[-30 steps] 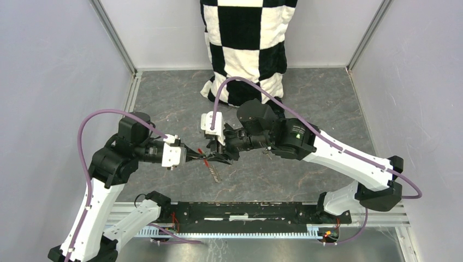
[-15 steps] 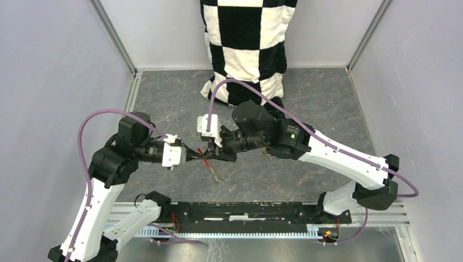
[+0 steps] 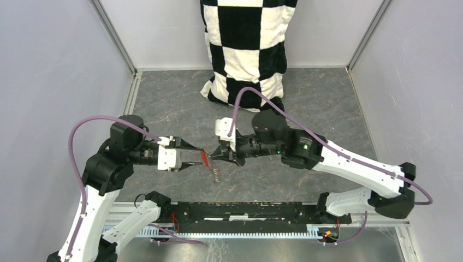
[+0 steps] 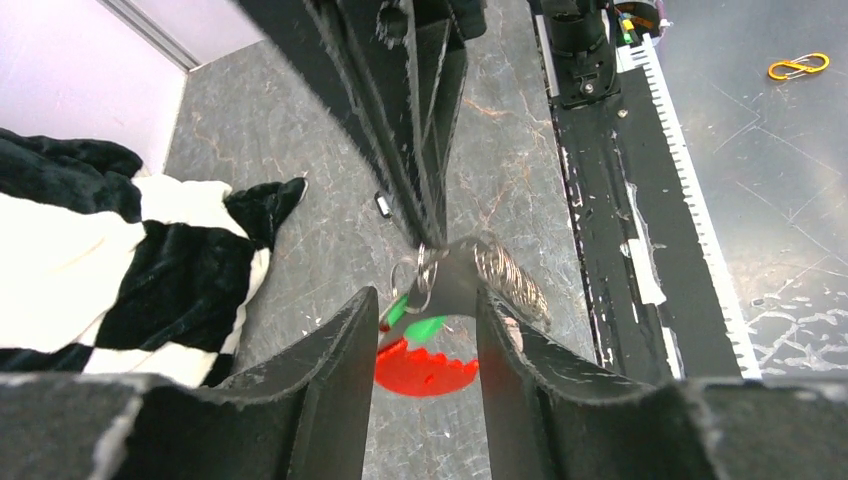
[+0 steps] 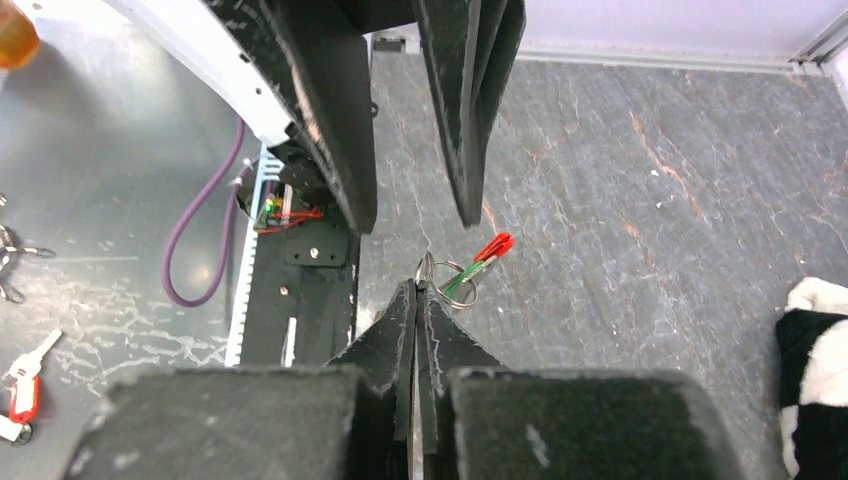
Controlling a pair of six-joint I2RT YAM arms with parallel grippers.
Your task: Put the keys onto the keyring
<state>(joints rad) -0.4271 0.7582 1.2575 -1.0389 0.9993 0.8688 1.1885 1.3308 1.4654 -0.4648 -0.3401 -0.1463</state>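
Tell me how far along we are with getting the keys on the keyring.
Looks partly done: the green key seems to hang on the keyring. In hand: the right gripper is shut on the ring; the left gripper stands open around it. Left: the black key, possibly the small dark piece on the table, isn't on the ring.

The keyring (image 5: 452,272) is hidden at its near edge between the right fingers (image 5: 395,335). Its red tag (image 4: 420,370) shows between the left fingers (image 4: 325,385). The green key (image 4: 427,328) beside the tag looks threaded. From above, the ring is too small to see.
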